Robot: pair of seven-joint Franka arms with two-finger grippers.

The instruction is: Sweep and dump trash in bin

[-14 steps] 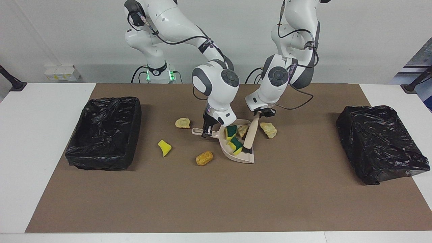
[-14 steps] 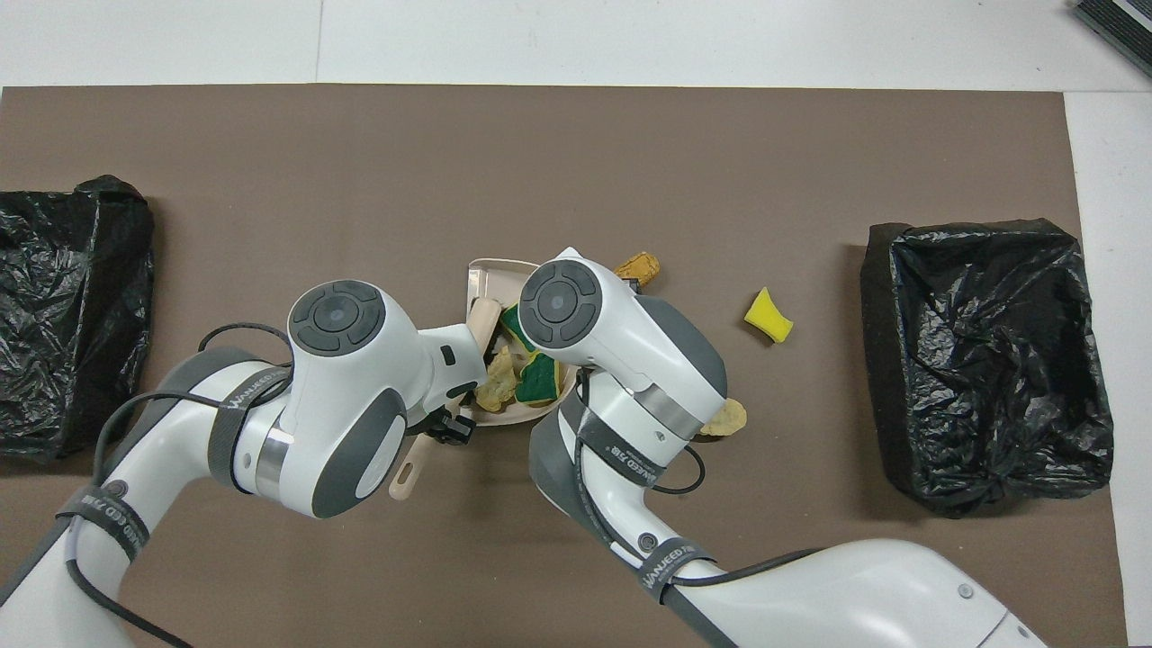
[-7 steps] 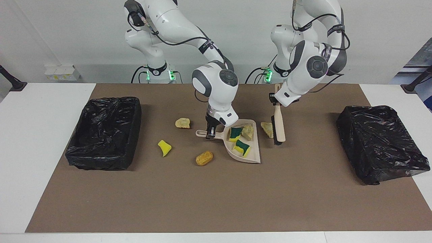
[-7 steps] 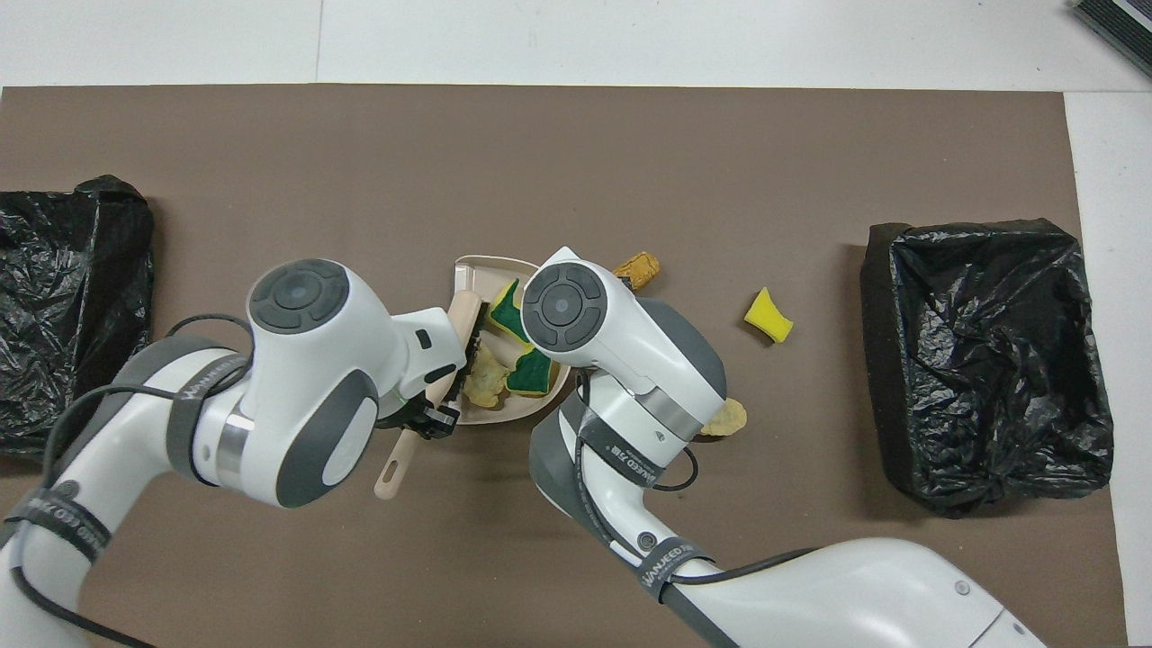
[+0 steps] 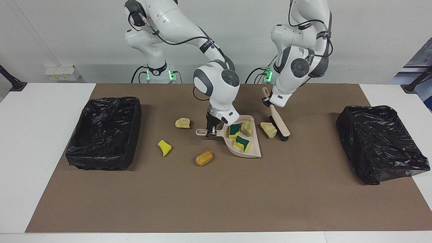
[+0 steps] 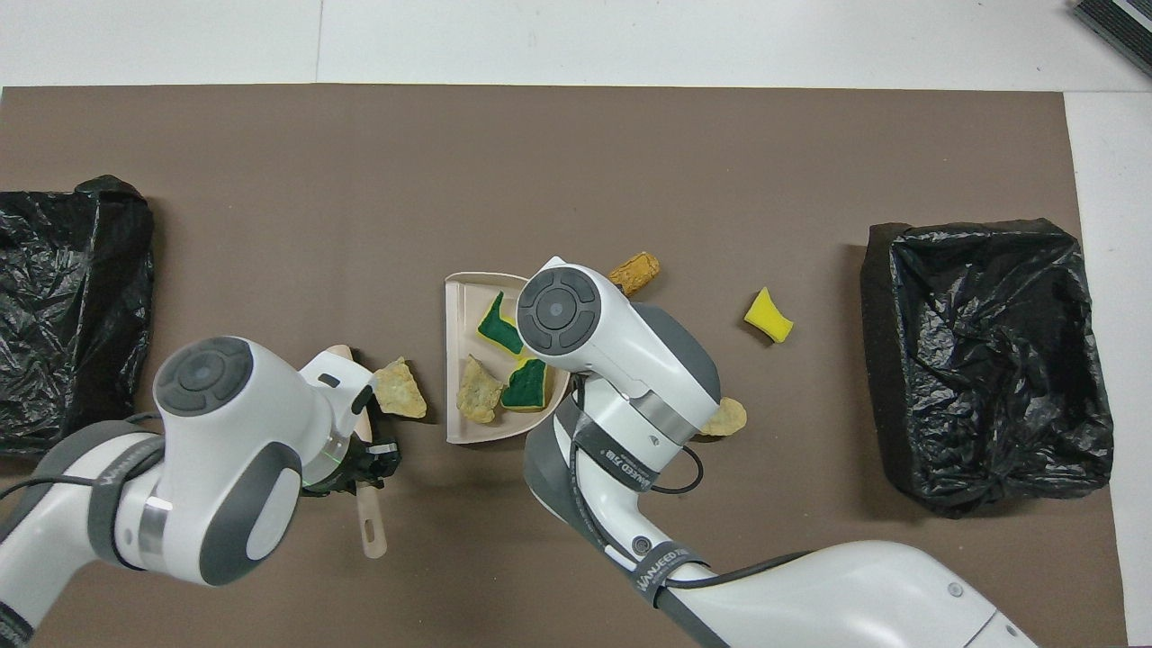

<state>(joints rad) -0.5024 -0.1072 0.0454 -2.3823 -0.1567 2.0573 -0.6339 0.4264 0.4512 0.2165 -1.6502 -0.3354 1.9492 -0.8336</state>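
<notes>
A: Sweeping that tan chunk [image 5: 268, 129] in looks like the next job. The left gripper [image 5: 267, 101] has its fingers clamped on the brush [image 5: 279, 124] handle, bristles down on the mat just beside the chunk, on the side away from the dustpan [image 5: 251, 152].

B: And the right gripper [image 5: 210, 131]?

A: Fingers closed on the dustpan's handle. Two green-and-yellow sponge bits [image 5: 242, 143] and a tan piece [image 5: 246, 127] already sit inside.

B: So what could go wrong?

A: A hard stroke might bounce the chunk over the rim, or knock the loaded bits out. If the pan's lip lifts, the chunk slides underneath.

B: The rest?

A: A yellow wedge [image 5: 164, 147], an orange lump [image 5: 204, 158] and another tan piece [image 5: 182, 123] lie loose on the mat toward the open bin [image 5: 104, 133]. Tipping early would strand them.
</notes>
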